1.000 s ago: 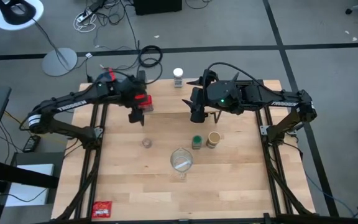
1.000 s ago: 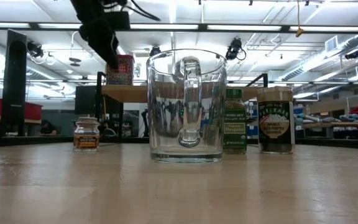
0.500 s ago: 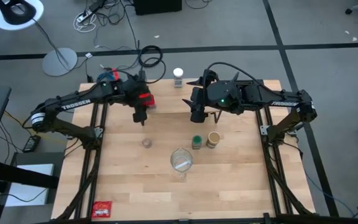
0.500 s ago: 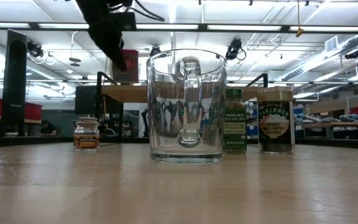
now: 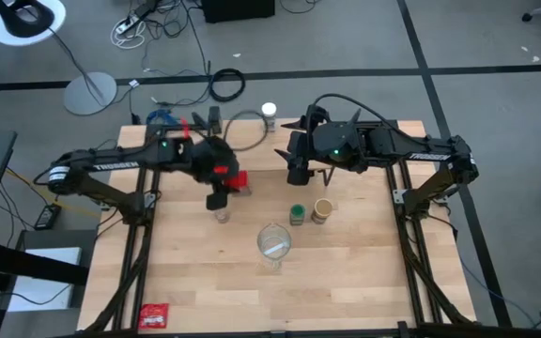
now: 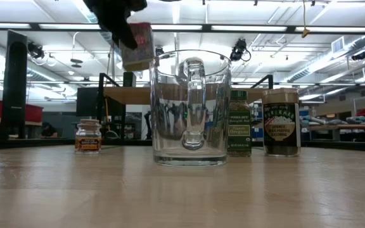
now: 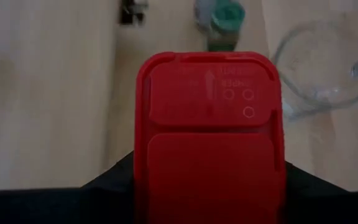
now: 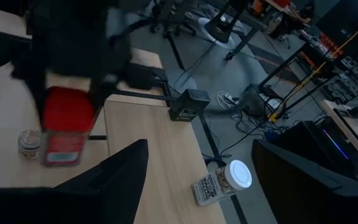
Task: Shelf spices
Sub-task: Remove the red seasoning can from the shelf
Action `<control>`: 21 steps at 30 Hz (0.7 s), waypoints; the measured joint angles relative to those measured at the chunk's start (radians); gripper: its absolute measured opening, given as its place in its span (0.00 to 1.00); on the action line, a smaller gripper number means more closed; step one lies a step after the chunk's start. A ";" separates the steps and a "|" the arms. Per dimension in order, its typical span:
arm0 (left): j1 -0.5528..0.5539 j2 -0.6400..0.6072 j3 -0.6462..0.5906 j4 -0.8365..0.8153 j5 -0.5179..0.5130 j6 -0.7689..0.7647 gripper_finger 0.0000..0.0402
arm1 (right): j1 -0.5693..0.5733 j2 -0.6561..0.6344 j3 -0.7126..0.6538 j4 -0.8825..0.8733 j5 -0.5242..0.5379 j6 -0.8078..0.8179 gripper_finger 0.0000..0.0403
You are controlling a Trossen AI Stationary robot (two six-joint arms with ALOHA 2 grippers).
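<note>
1. High view: the step in hand looks like carrying one spice. The left end effector [image 5: 222, 191] is clamped on the red tin [image 5: 230, 176], held above the bench [image 5: 346, 272] at about 10 o'clock from the clear glass vessel [image 5: 273, 242]. The left arm stretches in from 9 o'clock, wrist turned down. The tiny brownish jar [image 5: 221, 216] stands just below the tin. The green-lidded jar [image 5: 297, 214] and tan-lidded jar [image 5: 322, 209] stand side by side at 1 o'clock from the vessel. The white-lidded jar [image 5: 269, 115] sits at the far edge, 12 o'clock. I can only partly make out the shelf here.

2. Low view: the red tin [image 6: 137, 45] hangs tilted in the air, at 11 o'clock above the vessel [image 6: 189, 107]. The shelf [image 6: 132, 94], a plank on black legs, stands behind. The next move likely calls for carrying the tin away from that plank, toward the vessel.

3. Left wrist view: the tin's red lid [image 7: 209, 134] fills the frame between the dark fingers.

4. Right wrist view: the right end effector [image 8: 199, 186] waits with fingers apart, empty, over the far bench near the white-lidded jar [image 8: 222, 182].
</note>
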 joint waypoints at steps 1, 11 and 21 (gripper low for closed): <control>-0.016 0.004 -0.018 0.020 -0.006 -0.015 0.49 | 0.000 0.000 0.000 0.001 0.000 0.000 0.70; -0.135 0.057 -0.255 0.253 -0.037 -0.147 0.49 | 0.000 0.000 0.000 0.006 -0.004 -0.003 0.70; -0.144 0.214 -0.338 0.349 -0.121 -0.224 0.49 | 0.000 0.000 0.000 0.015 -0.005 -0.002 0.69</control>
